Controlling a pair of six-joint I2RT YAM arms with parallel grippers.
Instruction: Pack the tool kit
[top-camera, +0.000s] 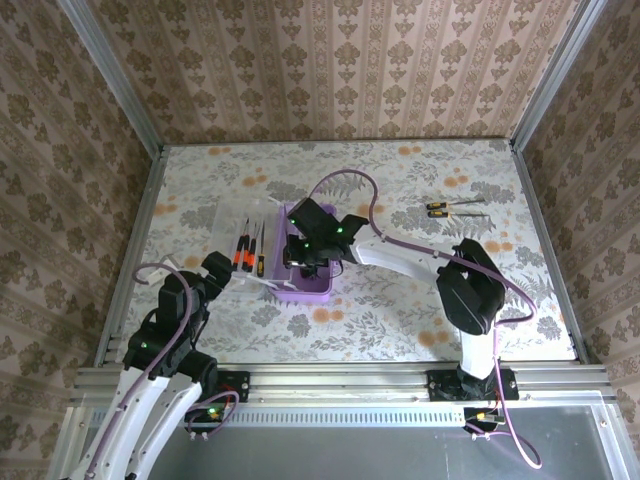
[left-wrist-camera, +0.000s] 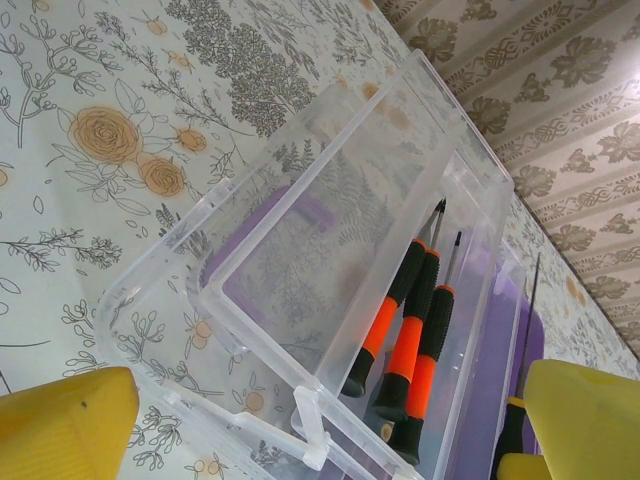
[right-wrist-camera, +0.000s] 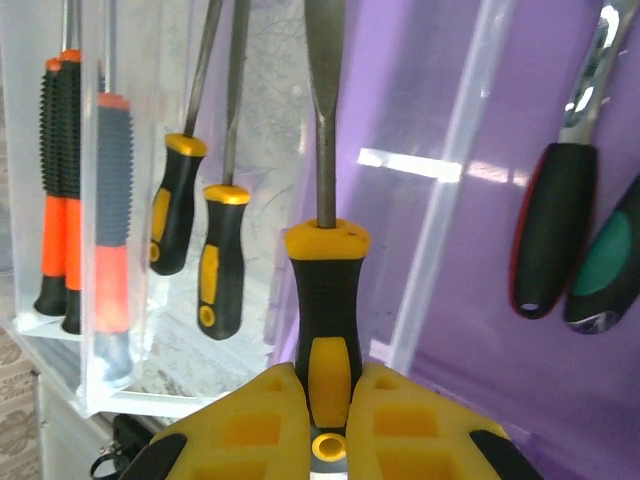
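Screwdriver (right-wrist-camera: 325, 290) hangs over the purple box (top-camera: 322, 292), its yellow and black handle clamped in the right claw (right-wrist-camera: 330, 395). It looks light and stiff, and the fat handle is best to hold, not the slippy metal rod. Left claw (top-camera: 217, 268) is wide apart.

The case (left-wrist-camera: 330, 170) is clear, glossy, smooth plastic; its liner (right-wrist-camera: 400, 80) glossy purple. The gripped screwdriver (right-wrist-camera: 323, 300) has a matt black-and-yellow handle and smooth metal shaft. The orange screwdrivers (left-wrist-camera: 405, 345) carry ribbed grips. The right fingers (right-wrist-camera: 250, 425) are matt yellow.
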